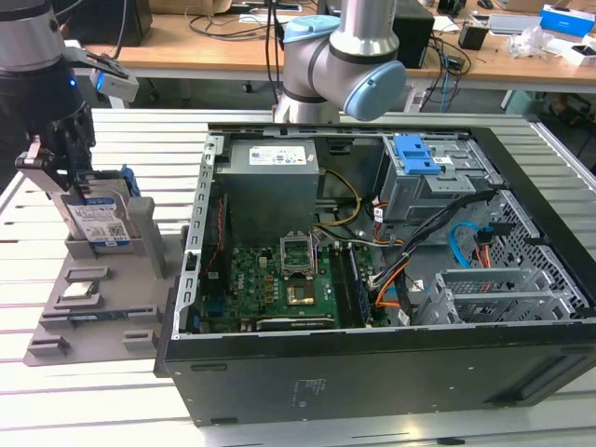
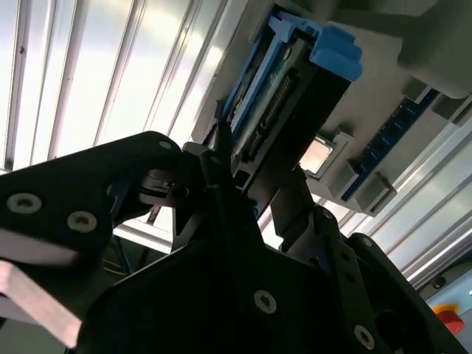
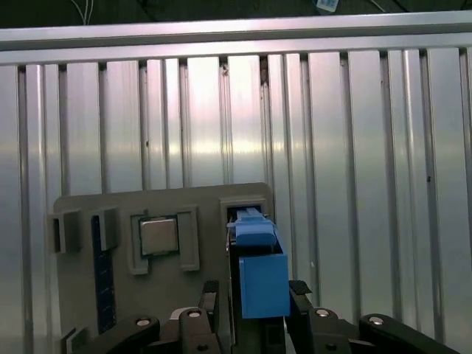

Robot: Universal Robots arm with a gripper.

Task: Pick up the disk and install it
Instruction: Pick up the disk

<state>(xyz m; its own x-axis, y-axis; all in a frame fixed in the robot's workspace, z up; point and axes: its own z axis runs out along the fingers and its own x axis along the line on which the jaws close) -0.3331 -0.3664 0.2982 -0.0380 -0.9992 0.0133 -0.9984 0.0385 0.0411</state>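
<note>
A table of ribbed aluminium slats fills the foreground of the exterior view. Behind it, along that view's upper edge, runs a wooden workbench strewn with cables and boxes. The light grey and blue robot arm rises at top centre.

A grey fixture plate lies flat on the slats at the exterior view's left. The disk stands on edge in an upright slot of that plate, in the upper left of the frame, with its white-and-blue label facing the camera. The gripper reaches down over its far end.

In the first wrist view the gripper straddles the disk. Its fingers are released, one on each side of the blue rail, and a thin gap shows on one side. In the second wrist view the disk sits seated in its slot.

A square silver processor chip rests in a pocket of the plate just beside the disk.

An open black computer case lies on its side across the centre and right of the exterior view, its green motherboard exposed.
</note>
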